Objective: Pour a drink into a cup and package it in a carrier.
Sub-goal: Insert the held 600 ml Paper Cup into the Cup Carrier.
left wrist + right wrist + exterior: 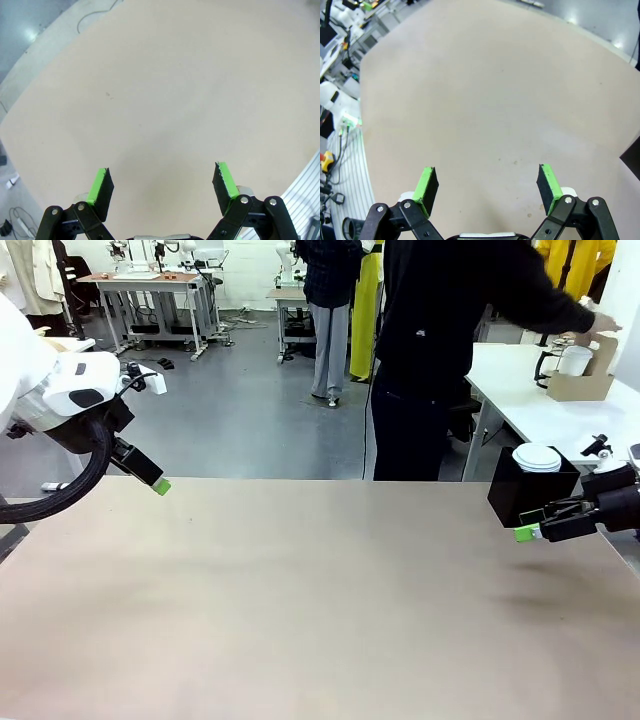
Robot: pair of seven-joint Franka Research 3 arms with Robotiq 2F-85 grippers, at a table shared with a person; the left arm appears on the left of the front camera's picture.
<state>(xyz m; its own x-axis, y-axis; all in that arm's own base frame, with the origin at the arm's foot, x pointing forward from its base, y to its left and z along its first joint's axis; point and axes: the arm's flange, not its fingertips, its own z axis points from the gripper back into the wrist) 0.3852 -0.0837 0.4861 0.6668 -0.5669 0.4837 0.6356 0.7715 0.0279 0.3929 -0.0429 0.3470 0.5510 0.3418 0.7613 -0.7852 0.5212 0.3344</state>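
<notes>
Front view: stack of white lids on black box (pixel 528 495), just behind my spread, empty right gripper (pixel 530 531); left gripper (pixel 160 485) spread, empty, well apart.

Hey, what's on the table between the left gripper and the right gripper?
Nothing: in the front view the table is bare between the left gripper and right gripper. Both are open.

You look from the robot's side across the table (pixel 300 600) toward the person (pixel 440 350). Both wrist cameras look steeply down at that same tabletop from close above.
</notes>
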